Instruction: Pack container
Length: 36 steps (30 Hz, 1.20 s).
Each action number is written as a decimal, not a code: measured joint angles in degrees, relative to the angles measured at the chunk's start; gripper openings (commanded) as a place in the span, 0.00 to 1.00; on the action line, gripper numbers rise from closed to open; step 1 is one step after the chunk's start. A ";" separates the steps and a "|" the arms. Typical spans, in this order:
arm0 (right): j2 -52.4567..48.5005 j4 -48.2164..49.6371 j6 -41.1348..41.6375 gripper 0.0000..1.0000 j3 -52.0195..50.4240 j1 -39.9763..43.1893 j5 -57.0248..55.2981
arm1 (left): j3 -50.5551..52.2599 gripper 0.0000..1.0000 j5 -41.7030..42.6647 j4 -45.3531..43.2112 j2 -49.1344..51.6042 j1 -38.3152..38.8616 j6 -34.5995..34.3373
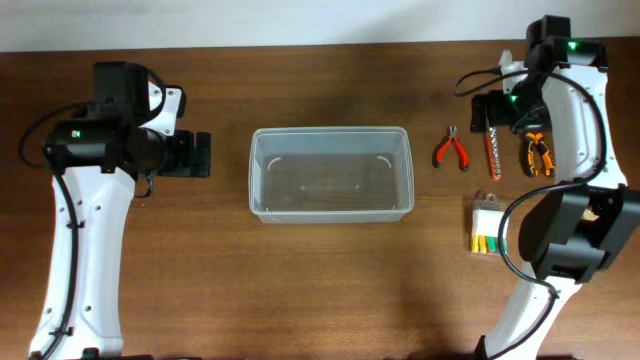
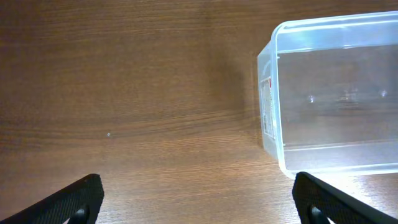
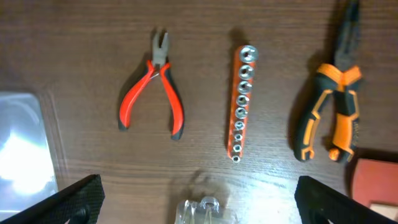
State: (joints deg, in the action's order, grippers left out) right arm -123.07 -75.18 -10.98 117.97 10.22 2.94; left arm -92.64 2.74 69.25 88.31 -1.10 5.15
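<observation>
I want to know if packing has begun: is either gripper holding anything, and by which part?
Nothing is held. The right gripper hangs open over the red pliers and socket rail, touching neither; the left gripper is open beside the container.

surface: we are looking down on a dark brown wooden desk (image 1: 330, 290), its grain running from left edge to right edge | backdrop: we are seeing a pale white band (image 1: 250, 20) just beyond the desk's far edge | light: even light is falling from above, leaving soft faint shadows on the wood
</observation>
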 measured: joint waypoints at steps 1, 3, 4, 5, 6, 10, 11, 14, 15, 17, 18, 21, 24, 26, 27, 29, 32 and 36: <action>0.00 0.02 -0.87 0.99 -0.42 0.00 0.46 | 0.00 0.99 0.00 0.00 0.00 0.00 0.00; 0.00 0.28 -2.60 0.99 -1.49 -0.11 1.62 | 0.00 0.99 0.00 0.02 0.00 0.00 0.00; 0.00 0.42 -3.06 0.99 -1.95 -0.22 1.88 | 0.00 0.99 0.00 0.00 0.00 0.00 0.00; 0.00 0.52 -3.61 0.99 -2.58 -0.50 2.32 | 0.00 0.99 0.00 0.02 0.00 0.00 0.00; 0.00 0.72 -4.13 0.99 -3.08 -0.85 2.60 | 0.00 0.99 0.02 0.00 0.00 0.00 0.00; -0.22 1.40 -4.70 0.99 -3.30 -1.97 2.82 | 0.00 0.99 0.00 0.00 0.00 0.00 0.00; -0.96 1.40 -4.74 0.98 -3.30 -2.40 2.86 | 0.00 0.99 0.00 0.02 0.00 0.00 0.00; -3.30 1.75 -4.90 0.99 -3.30 -2.75 3.04 | 0.00 0.99 0.02 0.00 0.00 0.00 0.00; -4.15 1.86 -4.92 0.99 -3.30 -2.82 3.04 | 0.00 0.99 0.00 0.00 0.00 0.00 0.00; -6.43 1.99 -4.90 0.99 -3.30 -2.82 3.02 | 0.00 0.99 0.00 0.00 0.00 0.00 0.00; -6.95 1.99 -4.92 0.99 -3.32 -2.82 3.02 | 0.00 0.99 0.00 0.00 0.00 0.00 0.00; -8.37 1.99 -4.90 0.99 -3.37 -2.82 3.02 | 0.00 0.99 0.00 0.02 0.00 0.00 0.00; -8.48 2.51 -4.87 0.99 -3.41 -2.82 3.02 | 0.00 0.99 0.00 0.00 0.00 0.00 0.00; -8.48 3.10 -4.87 0.99 -3.41 -2.82 3.02 | 0.00 0.99 0.00 0.00 0.00 0.00 0.00; -8.48 3.26 -4.85 0.99 -3.41 -2.82 3.04 | 0.00 0.99 0.00 0.00 0.00 0.00 0.00; -8.48 3.45 -4.70 0.99 -3.41 -2.82 3.02 | 0.00 0.99 0.00 0.00 0.00 0.00 0.00; -8.48 4.07 -4.83 0.99 -3.41 -2.82 3.02 | 0.00 0.99 0.00 0.02 0.00 0.00 0.00; -8.48 4.13 -5.90 0.99 -3.41 -2.82 3.02 | 0.00 0.99 0.00 0.00 0.00 0.00 0.00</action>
State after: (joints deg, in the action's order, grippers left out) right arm -131.55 -71.05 -16.88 114.56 7.40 5.96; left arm -92.64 2.74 69.25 88.31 -1.10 5.15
